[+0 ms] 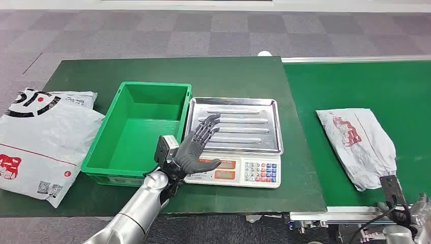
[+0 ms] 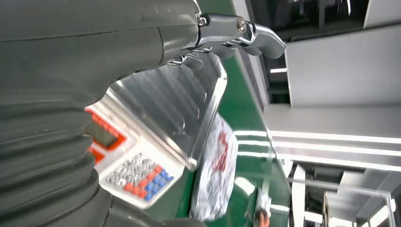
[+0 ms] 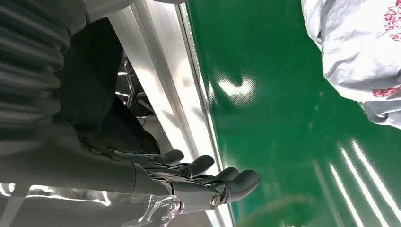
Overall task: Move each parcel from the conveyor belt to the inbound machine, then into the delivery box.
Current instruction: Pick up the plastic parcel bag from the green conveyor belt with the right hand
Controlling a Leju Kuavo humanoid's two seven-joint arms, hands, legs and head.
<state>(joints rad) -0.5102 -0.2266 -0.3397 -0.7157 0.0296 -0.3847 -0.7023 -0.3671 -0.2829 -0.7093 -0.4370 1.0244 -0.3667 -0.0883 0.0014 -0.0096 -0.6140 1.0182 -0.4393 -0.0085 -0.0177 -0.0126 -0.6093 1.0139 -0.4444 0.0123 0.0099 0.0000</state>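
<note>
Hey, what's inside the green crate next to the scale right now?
The green crate shows a bare floor with no parcel in it. Its near wall hides a strip of the floor closest to the robot, so that strip can't be checked.

Left arm point(image 1: 133, 212): silver, smooth tubular forearm. Small grey boxy camera module point(image 1: 166, 147) on bracket at wrist; black cable looped beside it.
Left hand point(image 1: 197, 147): dark grey palm, black segmented fingers. Left wrist view: grey ribbed cover, polished metal links, one screw head.
Right hand point(image 3: 189, 182): dark rounded fingertips, screw at knuckle, grey ribbed cover.
Right wrist: black bracket point(image 1: 392, 190), black cable.
</note>
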